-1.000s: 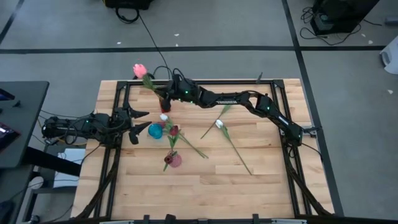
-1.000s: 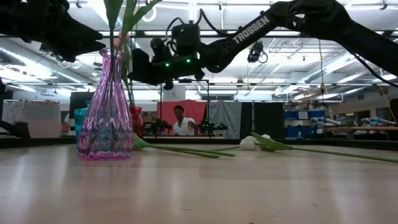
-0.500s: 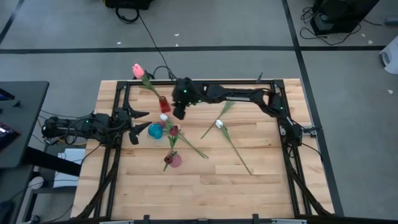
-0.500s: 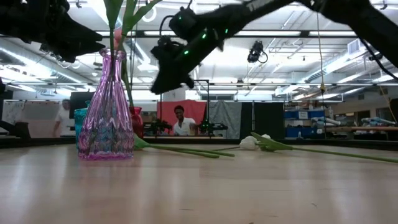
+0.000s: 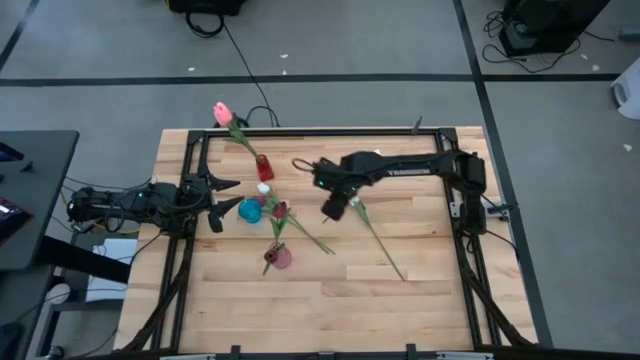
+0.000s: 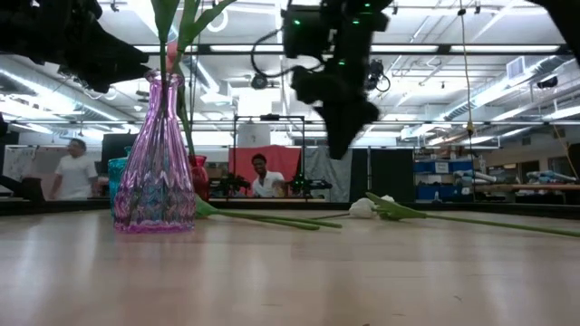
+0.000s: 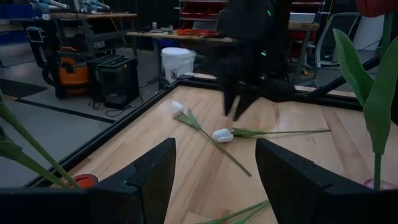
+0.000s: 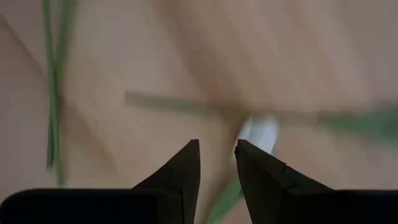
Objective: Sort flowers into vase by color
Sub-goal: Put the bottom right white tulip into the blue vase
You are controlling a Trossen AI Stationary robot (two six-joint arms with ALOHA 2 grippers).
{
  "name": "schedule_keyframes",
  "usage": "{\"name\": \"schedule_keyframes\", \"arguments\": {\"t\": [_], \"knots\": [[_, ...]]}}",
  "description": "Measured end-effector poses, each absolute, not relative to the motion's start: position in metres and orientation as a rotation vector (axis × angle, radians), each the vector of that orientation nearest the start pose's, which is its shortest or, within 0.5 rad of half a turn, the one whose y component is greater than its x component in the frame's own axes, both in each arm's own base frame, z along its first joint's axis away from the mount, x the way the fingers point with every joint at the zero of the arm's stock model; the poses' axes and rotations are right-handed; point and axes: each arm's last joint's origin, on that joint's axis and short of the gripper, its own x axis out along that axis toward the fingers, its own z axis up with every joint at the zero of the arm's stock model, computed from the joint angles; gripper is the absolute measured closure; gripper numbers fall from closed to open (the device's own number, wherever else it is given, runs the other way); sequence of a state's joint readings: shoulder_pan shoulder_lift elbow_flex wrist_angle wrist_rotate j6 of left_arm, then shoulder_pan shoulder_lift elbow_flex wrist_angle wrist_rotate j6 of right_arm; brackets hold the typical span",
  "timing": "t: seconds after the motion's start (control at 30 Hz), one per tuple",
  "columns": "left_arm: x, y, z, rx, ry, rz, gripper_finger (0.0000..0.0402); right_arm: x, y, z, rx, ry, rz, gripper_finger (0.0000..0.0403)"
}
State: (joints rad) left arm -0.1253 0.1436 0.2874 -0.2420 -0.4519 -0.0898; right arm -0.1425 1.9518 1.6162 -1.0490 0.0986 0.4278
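Note:
Three small vases stand left of centre: a red vase holding a pink tulip, an empty teal vase, and a pink vase with dark red tulips. A loose white tulip lies flat mid-table, its stem running toward the near right. Another loose stem crosses it. My right gripper hangs over the white tulip's head, pointing down and open by a narrow gap, clear of the table. My left gripper waits open at the table's left edge.
A further loose stem lies between the vases and the white tulip. A black frame runs around the table top. Bare wood spreads across the near half. People stand in the room beyond the far edge.
My right gripper has left the red vase near the far edge and swung toward the table's right and near side, coming down over the loose white tulip. The pink tulip stays standing in the red vase.

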Motion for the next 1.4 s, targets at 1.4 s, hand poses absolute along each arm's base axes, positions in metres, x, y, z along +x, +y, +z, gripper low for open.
{"name": "schedule_keyframes", "arguments": {"t": [1.4], "knots": [[0.087,0.002,0.228,-0.062,0.069,0.338,0.0175,0.305,0.003,0.144,0.691,1.608,-0.607,0.0272]]}}
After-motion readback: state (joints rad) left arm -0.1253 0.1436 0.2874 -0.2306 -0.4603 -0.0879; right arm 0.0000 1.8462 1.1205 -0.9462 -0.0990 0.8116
